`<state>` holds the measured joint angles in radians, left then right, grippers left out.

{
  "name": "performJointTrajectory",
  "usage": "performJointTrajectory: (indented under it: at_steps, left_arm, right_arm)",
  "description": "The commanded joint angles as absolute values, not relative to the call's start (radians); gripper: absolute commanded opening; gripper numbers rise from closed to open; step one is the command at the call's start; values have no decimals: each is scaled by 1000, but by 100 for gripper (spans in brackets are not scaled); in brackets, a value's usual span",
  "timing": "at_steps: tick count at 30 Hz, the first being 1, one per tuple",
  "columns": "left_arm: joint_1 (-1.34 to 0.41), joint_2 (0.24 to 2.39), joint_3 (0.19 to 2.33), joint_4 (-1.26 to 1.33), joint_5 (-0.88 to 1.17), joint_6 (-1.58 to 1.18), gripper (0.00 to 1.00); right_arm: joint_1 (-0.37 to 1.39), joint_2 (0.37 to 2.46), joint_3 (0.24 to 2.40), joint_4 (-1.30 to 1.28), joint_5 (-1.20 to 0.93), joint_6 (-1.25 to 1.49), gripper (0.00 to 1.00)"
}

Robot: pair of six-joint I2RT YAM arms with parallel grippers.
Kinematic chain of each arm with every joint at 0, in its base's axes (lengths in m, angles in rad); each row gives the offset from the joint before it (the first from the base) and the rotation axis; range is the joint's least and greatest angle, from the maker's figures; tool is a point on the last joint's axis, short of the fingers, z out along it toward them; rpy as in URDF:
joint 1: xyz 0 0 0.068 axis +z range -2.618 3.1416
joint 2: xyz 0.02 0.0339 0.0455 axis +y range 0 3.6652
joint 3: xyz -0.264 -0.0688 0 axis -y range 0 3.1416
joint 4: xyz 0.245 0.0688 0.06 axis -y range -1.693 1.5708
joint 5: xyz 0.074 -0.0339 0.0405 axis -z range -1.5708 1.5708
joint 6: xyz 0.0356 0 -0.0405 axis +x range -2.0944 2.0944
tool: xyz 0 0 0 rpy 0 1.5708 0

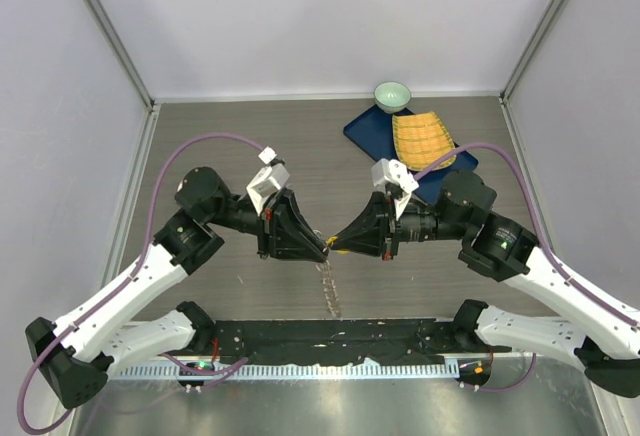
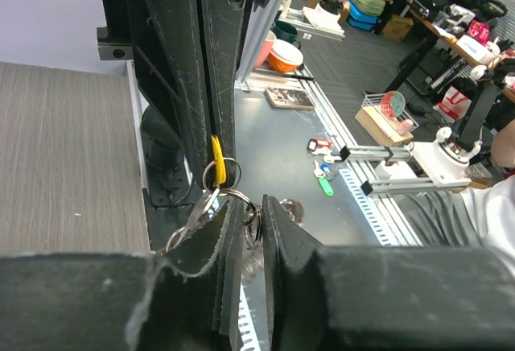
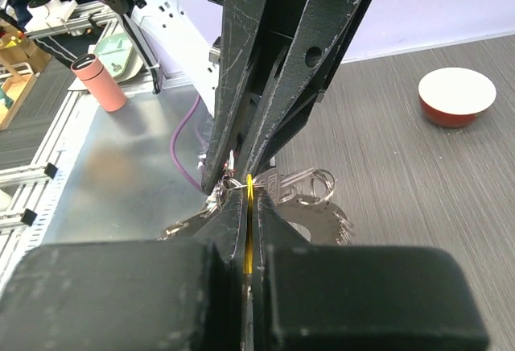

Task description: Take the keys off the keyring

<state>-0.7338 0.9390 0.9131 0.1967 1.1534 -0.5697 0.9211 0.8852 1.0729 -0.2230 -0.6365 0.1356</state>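
My two grippers meet tip to tip above the middle of the table. My left gripper is shut on a small split ring of the keyring, its jaws nearly together around the wire. My right gripper is shut on a thin yellow tag that hangs on the same bunch; the tag also shows in the left wrist view. The keys dangle under the fingertips as a jagged grey fringe, and in the top view they hang down as a chain. Most of the large ring is hidden by the fingers.
A small green bowl stands at the back, next to a blue tray with a yellow slatted mat on it. A red bowl with a white inside shows in the right wrist view. The black base rail runs along the near edge.
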Motion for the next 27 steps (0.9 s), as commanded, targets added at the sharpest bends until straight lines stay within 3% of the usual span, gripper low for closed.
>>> performJointTrajectory:
  at_steps: [1,4,12,20,27]
  left_arm:
    - [-741,937,916,241,1131,-563,9]
    - [-741,925,922,206,1097,-535,0]
    - [-739,902,948,40,933,-403,0]
    - [-739,833,808,382,900,-544,0]
    - [-741,848,815,428,882,-636,0]
  right_arm:
    - [922,871,1081,-140,-614,146,1]
    - [922,856,1069,-141,-604,149,1]
    - [922,790,1019,-170,-565,144,1]
    - [922,756,985,-198,-552,133,1]
    - [922,738,945,-183,-540,129,1]
